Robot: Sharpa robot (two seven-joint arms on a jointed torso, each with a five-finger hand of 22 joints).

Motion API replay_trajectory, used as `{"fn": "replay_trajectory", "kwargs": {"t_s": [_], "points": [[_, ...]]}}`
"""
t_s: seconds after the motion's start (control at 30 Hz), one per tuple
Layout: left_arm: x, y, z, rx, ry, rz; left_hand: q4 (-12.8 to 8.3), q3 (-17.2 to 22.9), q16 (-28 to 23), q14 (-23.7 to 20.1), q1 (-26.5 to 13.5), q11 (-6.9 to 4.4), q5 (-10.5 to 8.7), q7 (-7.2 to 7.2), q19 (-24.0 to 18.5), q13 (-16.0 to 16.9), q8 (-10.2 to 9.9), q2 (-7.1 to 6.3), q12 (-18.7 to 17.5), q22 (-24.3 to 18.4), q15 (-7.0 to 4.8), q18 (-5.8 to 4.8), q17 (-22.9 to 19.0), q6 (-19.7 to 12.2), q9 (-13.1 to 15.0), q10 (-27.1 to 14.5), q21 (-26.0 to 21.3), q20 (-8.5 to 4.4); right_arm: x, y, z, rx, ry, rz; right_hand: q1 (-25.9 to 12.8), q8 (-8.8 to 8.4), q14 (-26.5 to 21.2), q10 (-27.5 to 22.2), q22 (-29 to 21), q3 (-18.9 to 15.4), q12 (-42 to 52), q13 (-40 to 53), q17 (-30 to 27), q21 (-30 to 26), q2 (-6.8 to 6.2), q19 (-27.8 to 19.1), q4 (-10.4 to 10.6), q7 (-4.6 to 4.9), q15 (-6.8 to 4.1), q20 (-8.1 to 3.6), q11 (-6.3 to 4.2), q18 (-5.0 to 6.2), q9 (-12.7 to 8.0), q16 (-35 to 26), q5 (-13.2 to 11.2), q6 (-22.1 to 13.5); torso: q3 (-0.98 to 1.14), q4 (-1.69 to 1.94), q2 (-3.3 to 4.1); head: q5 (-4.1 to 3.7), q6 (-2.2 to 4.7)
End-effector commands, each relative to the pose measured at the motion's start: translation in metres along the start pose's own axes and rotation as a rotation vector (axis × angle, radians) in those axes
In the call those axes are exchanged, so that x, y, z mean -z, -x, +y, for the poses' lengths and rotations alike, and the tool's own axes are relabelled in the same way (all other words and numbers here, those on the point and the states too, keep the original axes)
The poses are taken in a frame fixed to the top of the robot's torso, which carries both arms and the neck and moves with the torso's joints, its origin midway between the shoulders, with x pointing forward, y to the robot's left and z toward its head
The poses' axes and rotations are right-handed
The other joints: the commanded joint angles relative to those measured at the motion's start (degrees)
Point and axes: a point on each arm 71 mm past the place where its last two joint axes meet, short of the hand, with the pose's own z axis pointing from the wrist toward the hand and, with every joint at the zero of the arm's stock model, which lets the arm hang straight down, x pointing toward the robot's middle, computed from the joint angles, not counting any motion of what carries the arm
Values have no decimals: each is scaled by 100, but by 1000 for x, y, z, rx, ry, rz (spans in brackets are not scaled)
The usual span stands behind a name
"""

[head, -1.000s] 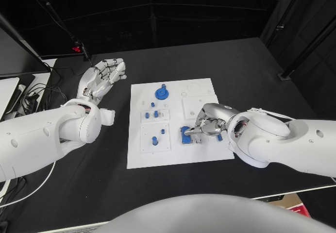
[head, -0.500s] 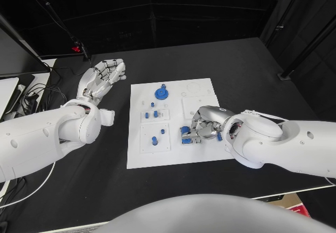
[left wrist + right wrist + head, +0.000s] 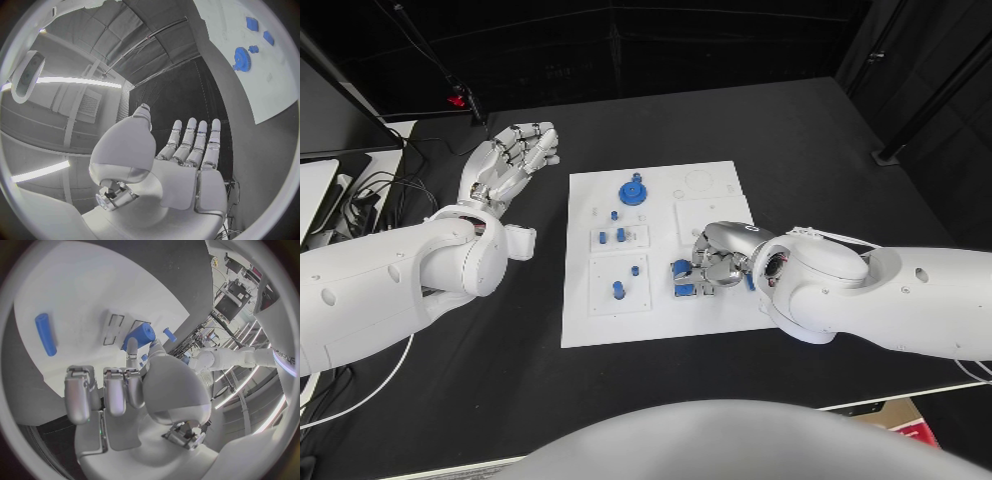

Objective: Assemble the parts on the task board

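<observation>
The white task board [image 3: 661, 320] lies mid-table, with a blue gear [image 3: 633, 191] at its far end and small blue pegs [image 3: 617, 290] standing in its left panels. My right hand [image 3: 723, 256] is low over the board's right middle, its fingers curled in. Its fingertips close on a blue part [image 3: 682, 268] at the board's surface. In the right wrist view a fingertip [image 3: 132, 347] meets that blue part [image 3: 140, 335], and a loose blue peg [image 3: 44, 333] lies on the board [image 3: 87, 295]. My left hand [image 3: 514, 155] is held open above the table, left of the board.
In the left wrist view the left hand [image 3: 187, 150] stretches its fingers over black table, with the board [image 3: 262, 85] and the gear [image 3: 241, 57] off to one side. Cables and equipment [image 3: 358, 190] sit at the table's left edge.
My right hand has edged left across the board and closed further over the blue part. The left hand has not moved.
</observation>
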Motion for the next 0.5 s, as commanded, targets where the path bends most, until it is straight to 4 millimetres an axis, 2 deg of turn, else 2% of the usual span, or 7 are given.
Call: {"fn": "replay_trajectory", "kwargs": {"t_s": [0.03,0.2,0.37,0.5], "points": [[0,-1,-5,8,-60,8,13,-33,23,-32,-12,-4,24,878,-8,-6,19,48,27,-4,9,4,-7,-41,-6,-37,25,17,0,-2,-2,16,-20,23,153,45,616,597,1510,49,19,1508,1509,18,34,607,-26,-7,-40,-28,-50,-86,34,14,4,-58,-5,-7,-5,30,1],[0,-1,-5,9,-59,9,13,-33,23,-32,-12,-4,24,878,-8,-6,19,48,27,-4,9,4,-8,-41,-6,-37,25,17,-1,-3,-3,30,-29,40,275,82,616,597,1510,54,19,1508,1509,18,31,607,-56,-9,-42,-30,-52,-86,84,14,3,-98,-5,-11,-9,17,1],[0,-1,-5,8,-58,8,13,-33,23,-32,-12,-4,24,878,-8,-6,19,48,27,-4,9,4,-8,-41,-6,-37,25,17,0,-3,-3,30,-32,40,270,87,616,597,1510,41,19,1508,1509,18,26,607,-41,-1,-41,-31,-48,-86,94,14,1,-112,1,0,-6,4,1],[0,-1,-5,8,-57,8,13,-33,23,-32,-12,-4,24,878,-8,-6,19,48,27,-4,9,4,-8,-41,-6,-37,25,17,0,-2,-3,22,-27,31,256,94,616,597,1510,33,19,1508,1509,18,46,607,-9,6,-39,-30,-42,-86,107,14,4,-128,0,-7,-6,11,1]]}}
